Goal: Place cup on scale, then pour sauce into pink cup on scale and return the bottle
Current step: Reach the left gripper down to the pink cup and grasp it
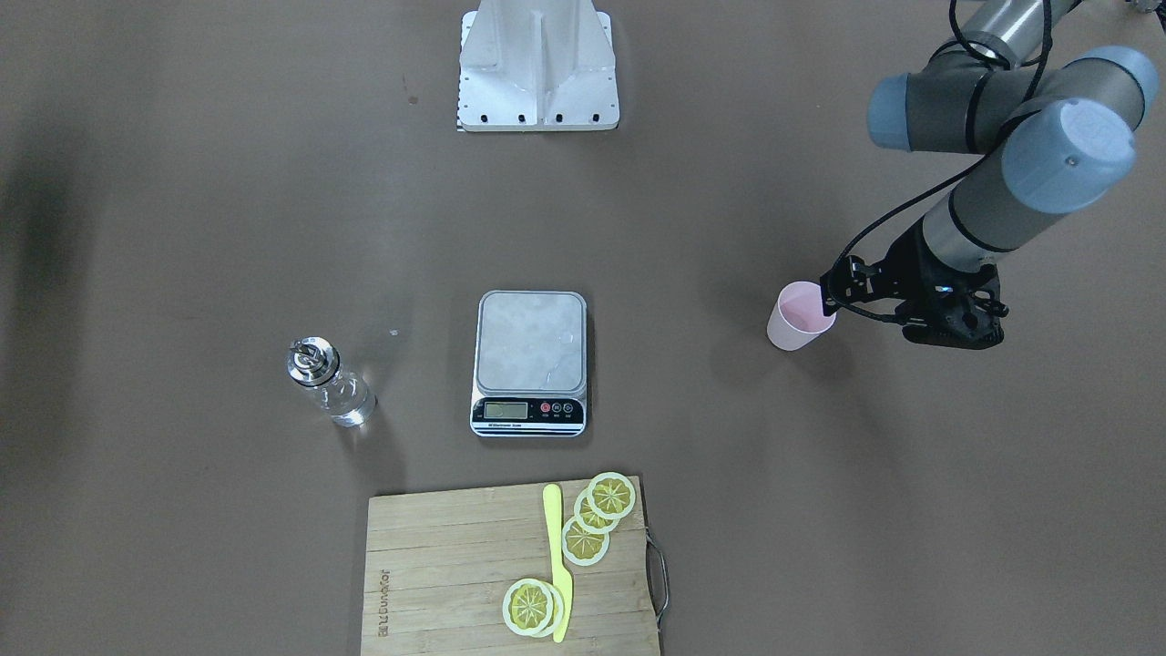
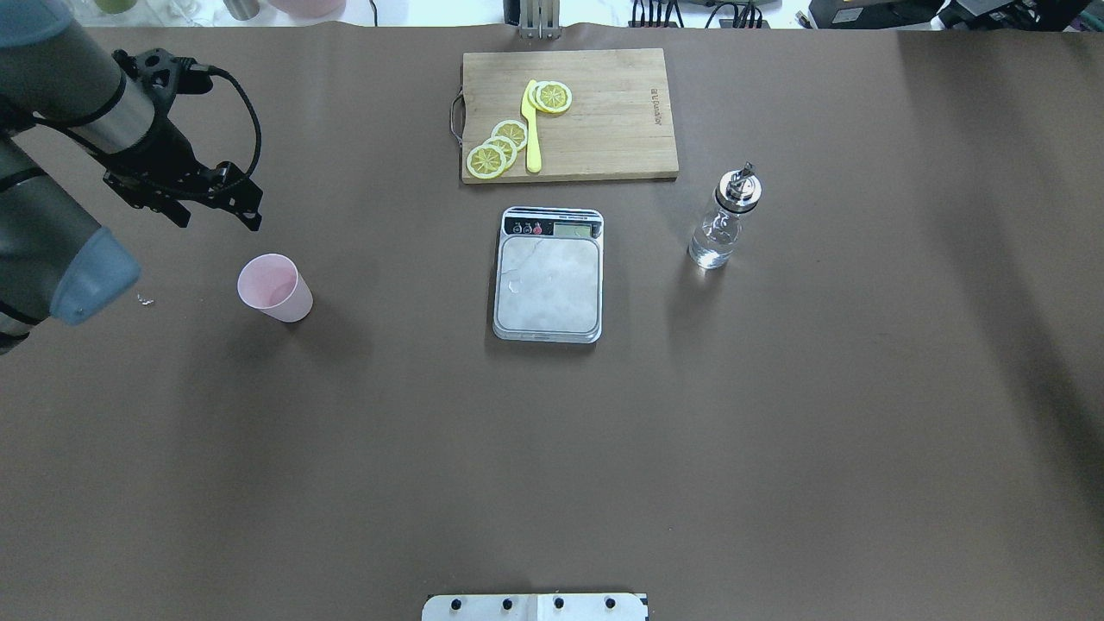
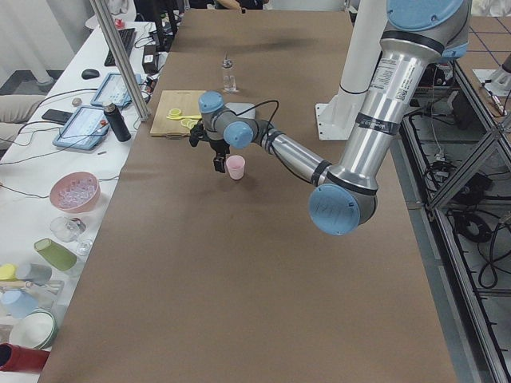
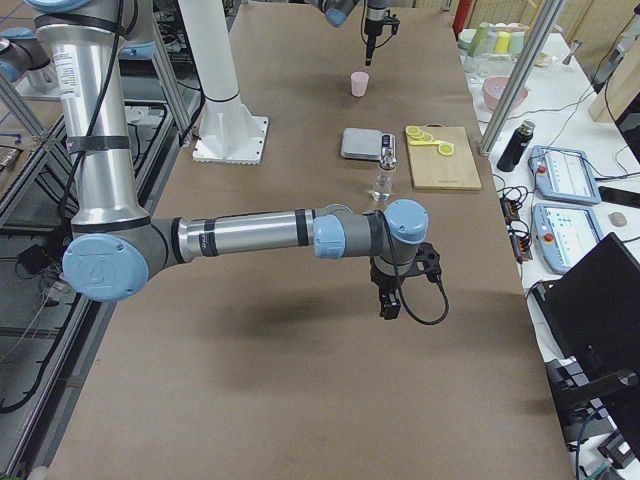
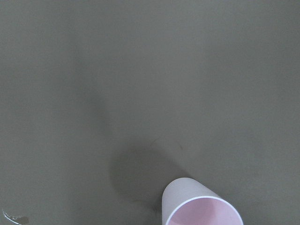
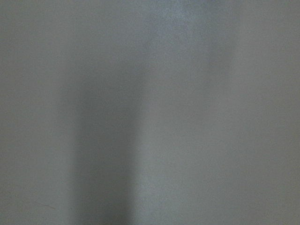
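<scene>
The pale pink cup point(image 2: 276, 289) stands upright on the brown table at the robot's left, apart from the scale; it also shows in the front view point(image 1: 800, 316) and at the bottom of the left wrist view point(image 5: 201, 211). The silver scale point(image 2: 549, 285) lies mid-table with nothing on it. The clear glass bottle point(image 2: 724, 220) with its metal pourer stands to the scale's right, clear liquid inside. My left gripper point(image 2: 218, 217) hovers open and empty just beyond the cup. My right gripper point(image 4: 390, 298) shows only in the right side view, over bare table; it is empty, but I cannot tell whether it is open or closed.
A wooden cutting board point(image 2: 604, 129) with lemon slices point(image 2: 496, 153) and a yellow knife point(image 2: 531, 129) lies just beyond the scale. The robot's base plate point(image 2: 535, 608) is at the near edge. Clutter sits on a side bench point(image 3: 72, 191) off the table.
</scene>
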Robot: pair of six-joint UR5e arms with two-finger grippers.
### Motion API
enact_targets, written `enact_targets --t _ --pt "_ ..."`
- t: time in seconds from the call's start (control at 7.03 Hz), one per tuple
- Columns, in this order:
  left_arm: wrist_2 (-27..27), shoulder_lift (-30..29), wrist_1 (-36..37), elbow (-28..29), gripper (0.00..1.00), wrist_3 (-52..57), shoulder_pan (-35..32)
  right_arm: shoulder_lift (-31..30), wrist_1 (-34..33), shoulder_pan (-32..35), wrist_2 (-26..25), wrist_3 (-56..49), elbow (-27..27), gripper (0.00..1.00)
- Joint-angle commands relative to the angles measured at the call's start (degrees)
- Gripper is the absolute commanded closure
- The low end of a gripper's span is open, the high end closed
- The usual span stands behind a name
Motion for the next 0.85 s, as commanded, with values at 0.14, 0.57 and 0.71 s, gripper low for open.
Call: enact_targets --t 0.14,0.57,0.71 --pt "4.16 1.07 -3.25 0.10 0.05 -2.83 3.53 0.16 0.09 -0.09 -0.03 0.00 0.10 0.00" --pt "4.08 1.25 -3.44 0.28 0.27 -2.12 4.84 0.25 0.09 0.00 -0.20 0.00 0.10 0.00" --pt "4.16 1.17 -3.44 0.45 0.29 -2.04 5.55 0.34 0.09 -0.08 -0.64 0.00 0.10 0.00"
